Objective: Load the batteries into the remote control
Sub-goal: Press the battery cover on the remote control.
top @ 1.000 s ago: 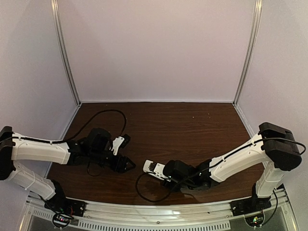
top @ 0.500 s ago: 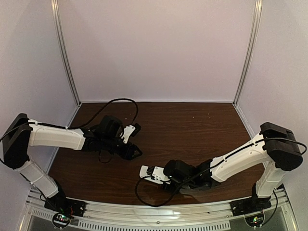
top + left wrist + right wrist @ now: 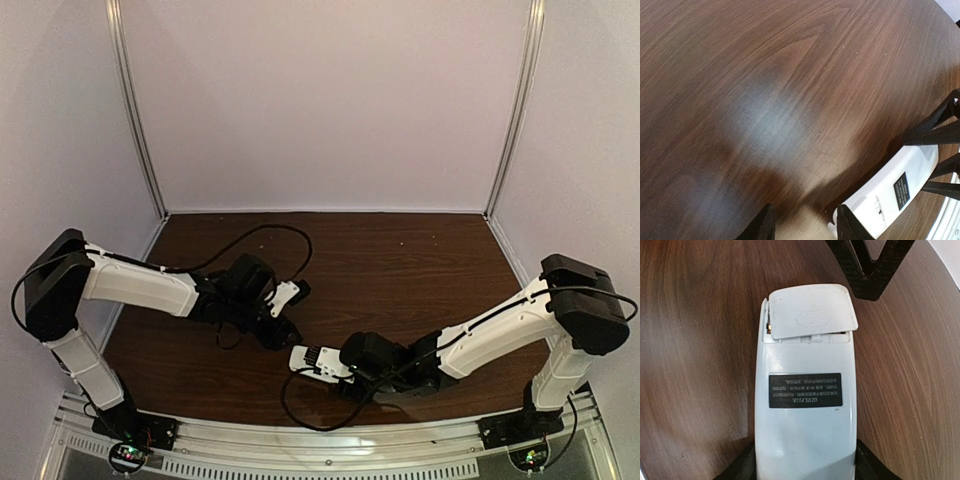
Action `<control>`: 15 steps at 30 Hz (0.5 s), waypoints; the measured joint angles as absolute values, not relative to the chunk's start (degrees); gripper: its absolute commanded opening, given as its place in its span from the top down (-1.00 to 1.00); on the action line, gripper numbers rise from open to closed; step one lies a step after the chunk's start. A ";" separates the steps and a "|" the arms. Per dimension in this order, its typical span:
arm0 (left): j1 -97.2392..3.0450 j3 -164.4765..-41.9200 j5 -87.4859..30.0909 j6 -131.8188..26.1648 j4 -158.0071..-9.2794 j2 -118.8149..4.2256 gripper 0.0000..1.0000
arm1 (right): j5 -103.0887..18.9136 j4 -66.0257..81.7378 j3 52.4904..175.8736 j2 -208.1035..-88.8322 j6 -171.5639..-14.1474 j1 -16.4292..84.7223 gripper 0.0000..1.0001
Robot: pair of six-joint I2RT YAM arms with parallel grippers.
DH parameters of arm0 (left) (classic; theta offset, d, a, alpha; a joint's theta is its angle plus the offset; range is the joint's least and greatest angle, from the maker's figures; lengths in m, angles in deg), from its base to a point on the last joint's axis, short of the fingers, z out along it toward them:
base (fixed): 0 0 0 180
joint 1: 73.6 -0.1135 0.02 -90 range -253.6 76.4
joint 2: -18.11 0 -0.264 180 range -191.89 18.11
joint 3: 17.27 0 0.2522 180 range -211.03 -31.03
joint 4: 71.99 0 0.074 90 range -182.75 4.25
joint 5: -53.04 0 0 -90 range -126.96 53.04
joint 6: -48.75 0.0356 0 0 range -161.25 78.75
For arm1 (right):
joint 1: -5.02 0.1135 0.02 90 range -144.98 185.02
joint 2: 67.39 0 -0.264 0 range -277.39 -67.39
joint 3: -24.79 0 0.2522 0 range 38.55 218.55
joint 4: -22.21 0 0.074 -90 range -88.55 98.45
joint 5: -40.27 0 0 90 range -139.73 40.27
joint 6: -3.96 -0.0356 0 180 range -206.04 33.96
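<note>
Right claw [image 3: 805, 470] gripping small white rounded remote control [image 3: 805, 365], lying 9-to-3; left claw [image 3: 283, 332], parted, hovering, remote at its 4 o'clock.

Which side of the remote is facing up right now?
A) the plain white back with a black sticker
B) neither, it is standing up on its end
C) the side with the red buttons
A: in the right wrist view the remote control lies flat with its white back up, and the black label is in plain sight on it.
</note>
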State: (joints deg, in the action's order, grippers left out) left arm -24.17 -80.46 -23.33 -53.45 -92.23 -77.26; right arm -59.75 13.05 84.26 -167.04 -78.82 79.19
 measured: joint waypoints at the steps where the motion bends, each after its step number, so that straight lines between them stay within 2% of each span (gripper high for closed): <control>1: -24.06 -80.48 -23.46 -53.28 -92.34 -77.35 0.16 | -59.73 13.05 84.26 -167.04 -78.77 79.19 1.00; 15: -22.94 -82.34 -25.01 -51.99 -93.36 -79.40 0.16 | -59.33 13.07 84.24 -167.02 -78.71 79.19 1.00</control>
State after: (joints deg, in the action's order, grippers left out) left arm -22.94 -82.34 -25.01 -51.99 -93.36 -79.40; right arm -59.33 13.07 84.24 -167.02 -78.71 79.19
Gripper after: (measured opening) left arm 0.420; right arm 0.575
